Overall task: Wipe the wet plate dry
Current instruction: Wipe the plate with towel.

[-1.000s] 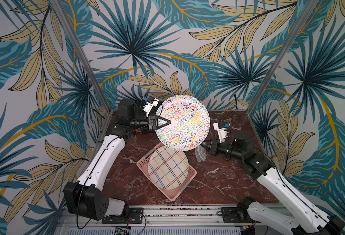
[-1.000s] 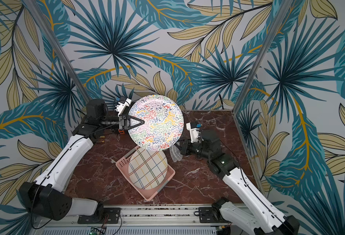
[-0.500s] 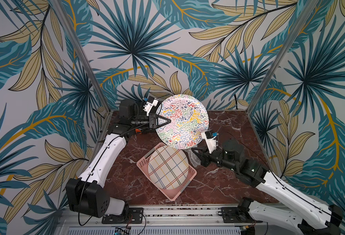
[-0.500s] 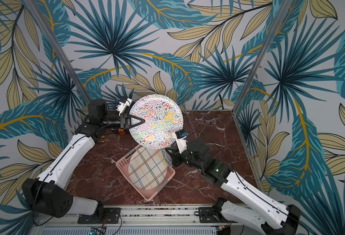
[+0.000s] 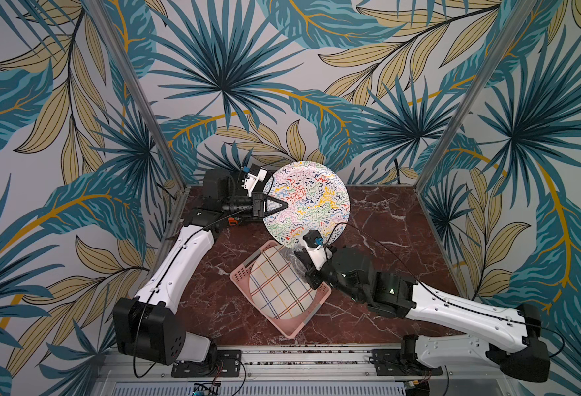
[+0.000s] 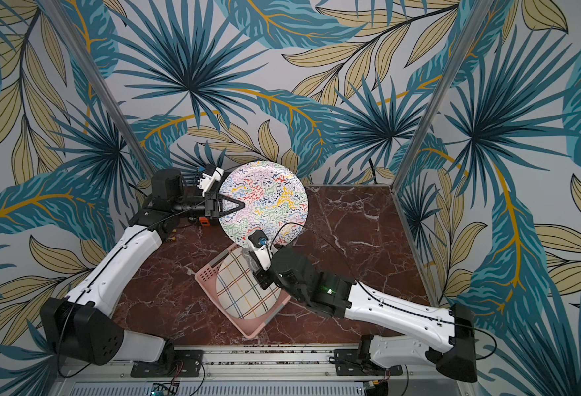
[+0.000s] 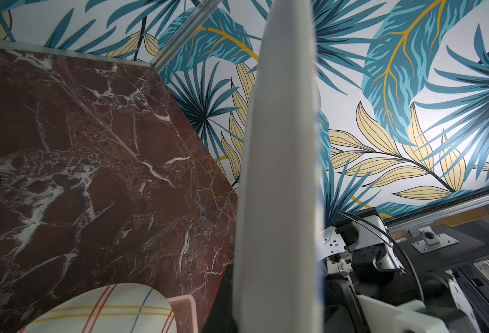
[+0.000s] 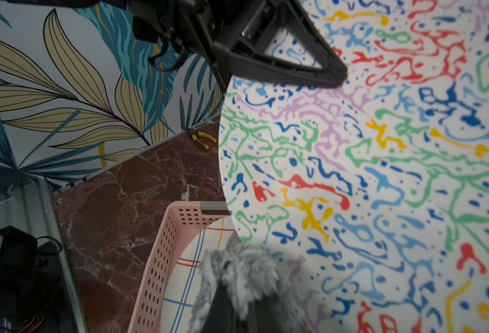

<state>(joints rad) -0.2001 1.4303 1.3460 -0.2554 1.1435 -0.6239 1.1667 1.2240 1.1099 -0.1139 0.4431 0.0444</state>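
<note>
Multicoloured squiggle-pattern plate, round, held on edge above the red marble table; left gripper clamped on its rim. Right gripper, pinching a fluffy grey cloth, has swung from beside the plate to its lower edge, over the perforated pink basket.

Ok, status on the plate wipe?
Left jaws shut on squiggle-patterned plate, held aloft. Right jaws shut on grey cloth at plate's near edge. Pink basket below, not obstructing.
</note>
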